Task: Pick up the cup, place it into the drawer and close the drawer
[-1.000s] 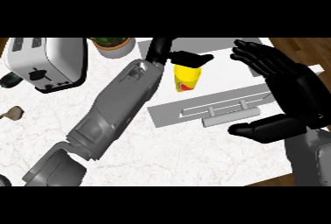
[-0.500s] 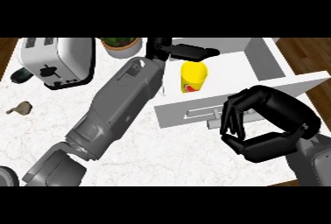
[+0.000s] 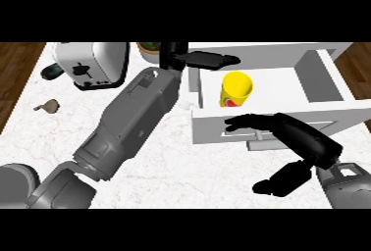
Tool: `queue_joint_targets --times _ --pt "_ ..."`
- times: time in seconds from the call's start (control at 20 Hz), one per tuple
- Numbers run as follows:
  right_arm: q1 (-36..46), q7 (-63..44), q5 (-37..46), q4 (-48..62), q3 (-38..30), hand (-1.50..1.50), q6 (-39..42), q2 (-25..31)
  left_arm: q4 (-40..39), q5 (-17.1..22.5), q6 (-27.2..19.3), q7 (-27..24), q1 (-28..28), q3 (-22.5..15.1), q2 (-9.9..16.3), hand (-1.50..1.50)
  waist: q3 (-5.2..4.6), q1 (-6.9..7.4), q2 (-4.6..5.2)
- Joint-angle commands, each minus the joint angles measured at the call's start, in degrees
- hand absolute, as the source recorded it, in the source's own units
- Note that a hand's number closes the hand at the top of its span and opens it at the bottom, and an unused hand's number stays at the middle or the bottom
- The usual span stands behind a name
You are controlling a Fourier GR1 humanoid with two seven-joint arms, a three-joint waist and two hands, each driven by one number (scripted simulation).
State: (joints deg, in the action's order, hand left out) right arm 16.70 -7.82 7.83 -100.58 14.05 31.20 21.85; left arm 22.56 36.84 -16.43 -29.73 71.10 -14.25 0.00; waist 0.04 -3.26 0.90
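A yellow cup with a red mark lies inside the open white drawer. My left hand hovers just behind the cup at the drawer's far left corner, fingers straight and holding nothing. My right hand is in front of the drawer, its straight fingers touching the drawer's front panel near the handle, the thumb hanging below.
A white toaster stands at the back left with a dark object beside it. A potted plant sits behind my left forearm. A small brown item lies on the marble counter at left.
The cup now lies in the drawer and my left hand has let go of it. My right hand has uncurled and its fingers have reached the drawer front. The view has shifted.
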Motion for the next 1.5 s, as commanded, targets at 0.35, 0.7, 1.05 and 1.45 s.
queue_joint_targets --times 0.35,0.7,1.05,1.45 --pt "5.8 14.1 21.0 32.5 7.9 -1.5 -9.4 -3.0 5.0 1.4 4.9 -1.6 -6.3 2.4 2.8 -1.5 0.05 6.35 -0.33" --pt "17.7 25.1 22.7 56.2 1.5 1.5 -17.7 -5.9 10.2 1.4 8.5 -0.8 -13.7 1.8 6.3 -1.5 0.13 8.28 -0.21" --pt "29.0 30.7 18.6 67.5 -8.4 1.5 -21.1 -2.4 13.8 1.4 11.4 -1.0 -16.8 1.3 8.1 -1.5 0.27 11.16 0.74" --pt "36.5 27.9 16.0 72.8 -13.8 1.5 -22.0 1.4 17.2 1.4 13.9 1.0 -19.4 0.5 10.8 -1.5 0.26 14.09 1.19"
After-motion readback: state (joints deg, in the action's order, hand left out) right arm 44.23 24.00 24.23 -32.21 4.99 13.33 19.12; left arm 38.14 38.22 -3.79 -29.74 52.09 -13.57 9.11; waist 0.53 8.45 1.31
